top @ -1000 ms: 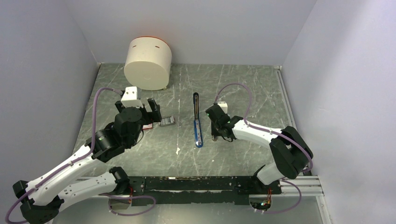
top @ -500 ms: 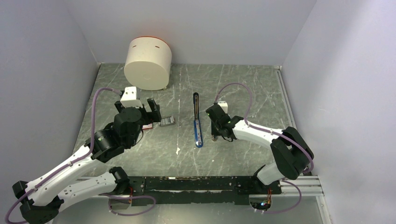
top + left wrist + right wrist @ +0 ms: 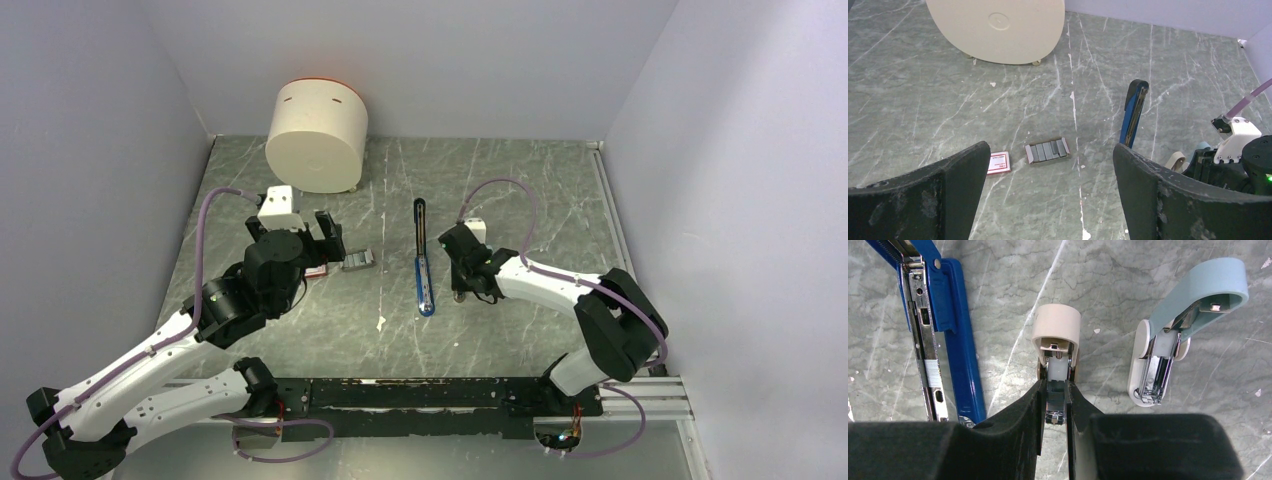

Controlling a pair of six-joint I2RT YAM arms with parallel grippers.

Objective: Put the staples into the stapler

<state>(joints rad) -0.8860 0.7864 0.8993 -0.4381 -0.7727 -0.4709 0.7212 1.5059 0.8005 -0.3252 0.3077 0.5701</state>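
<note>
Left end effector (image 3: 1049, 155): black fingers (image 3: 933, 200) spread wide, one at lower left of frame, one at lower right.

On grey-green marbled bench (image 3: 923, 100), seen through the gap:
- flat red staple box with white label (image 3: 999, 163)
- open tray of silvery-grey staple blocks (image 3: 1047, 150), just beside the box, apart from it

Slim blue stapler with black tip (image 3: 1134, 112) lies right of the tray, silver channel showing.

Large cream cylinder (image 3: 998, 25) on its side at the far end.

Right arm's black-and-white wrist (image 3: 1238, 155) at right edge, with a small tan oblong piece (image 3: 1175, 161) close beside it.
</note>
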